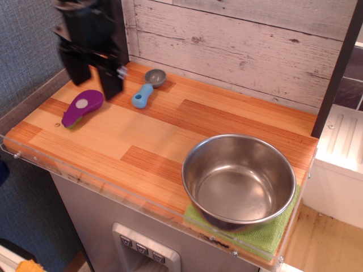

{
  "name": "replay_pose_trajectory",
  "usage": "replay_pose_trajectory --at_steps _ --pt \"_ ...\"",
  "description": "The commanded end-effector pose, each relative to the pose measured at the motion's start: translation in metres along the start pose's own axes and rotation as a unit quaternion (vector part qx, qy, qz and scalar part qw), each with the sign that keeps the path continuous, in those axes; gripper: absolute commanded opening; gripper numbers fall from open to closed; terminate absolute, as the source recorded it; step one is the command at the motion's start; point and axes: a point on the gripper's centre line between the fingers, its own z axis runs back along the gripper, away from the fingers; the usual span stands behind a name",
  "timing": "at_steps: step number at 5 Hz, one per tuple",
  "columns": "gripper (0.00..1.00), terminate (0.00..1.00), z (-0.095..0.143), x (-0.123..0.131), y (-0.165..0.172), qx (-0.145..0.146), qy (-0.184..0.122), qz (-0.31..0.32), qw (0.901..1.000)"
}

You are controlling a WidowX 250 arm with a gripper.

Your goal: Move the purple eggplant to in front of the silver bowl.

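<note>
Eggplant [83, 107] just below open fingers [112, 86]

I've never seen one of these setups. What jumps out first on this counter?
The big silver bowl at the near right corner, sitting on a green cloth, draws the eye first. At the far left, the black gripper hangs open just above a small purple eggplant. A blue-handled scoop lies beside them near the plank wall.
</note>
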Motion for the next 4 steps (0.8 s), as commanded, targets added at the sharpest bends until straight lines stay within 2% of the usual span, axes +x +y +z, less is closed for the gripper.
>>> replay_pose_trajectory --at_steps 1,2,4 --pt "1.00 0.00 -0.002 -0.014 0.072 0.063 -0.003 0.036 0.9974" --pt "1.00 0.00 -0.025 -0.014 0.076 0.074 0.019 0.052 0.9958" --pt "1.00 0.00 -0.050 -0.011 0.071 0.077 0.037 0.075 0.9936"
